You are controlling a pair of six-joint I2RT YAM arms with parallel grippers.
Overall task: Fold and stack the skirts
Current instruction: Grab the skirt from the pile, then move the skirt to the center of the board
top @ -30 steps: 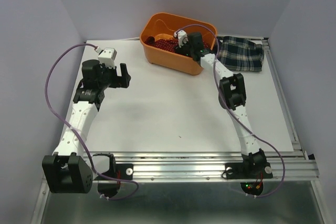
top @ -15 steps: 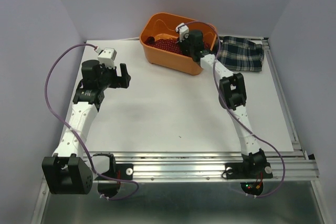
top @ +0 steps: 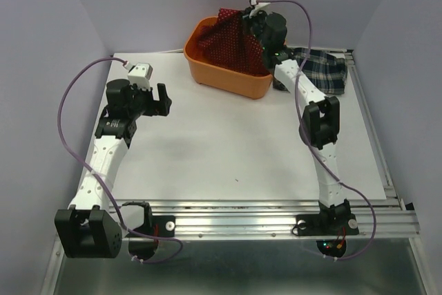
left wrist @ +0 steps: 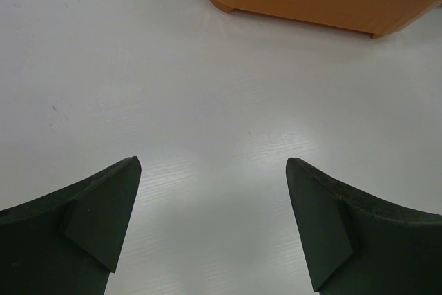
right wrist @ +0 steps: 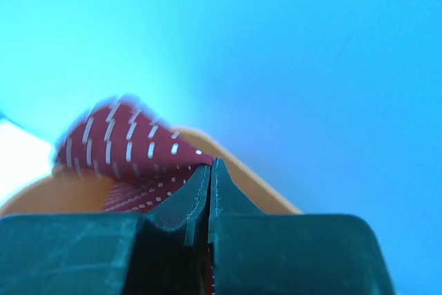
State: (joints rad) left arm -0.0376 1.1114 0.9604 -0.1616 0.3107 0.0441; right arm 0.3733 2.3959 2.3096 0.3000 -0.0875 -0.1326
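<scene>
Hovering over the white counter (top: 221, 150) at left: left pincer (left wrist: 213, 170), fingers spread, holding nothing. At the far edge: orange plastic bin (top: 231, 81). Above it: dark red white-dotted cloth skirt (top: 231, 43), pinched in the right pincer (right wrist: 210, 170), draping down to the bin. Just right of the bin, on the counter: green-navy-white plaid cloth skirt (top: 321, 72).

Reaches right arm (top: 321, 122) far forward, elbow bent, wrist lifted high. Pinches dark red dotted skirt (top: 231, 41) in right gripper (top: 247, 13), jaws pressed tight together. Holds left arm (top: 103, 157) low, left gripper (top: 166, 99) spread wide, empty, fingers aimed rightward.
</scene>
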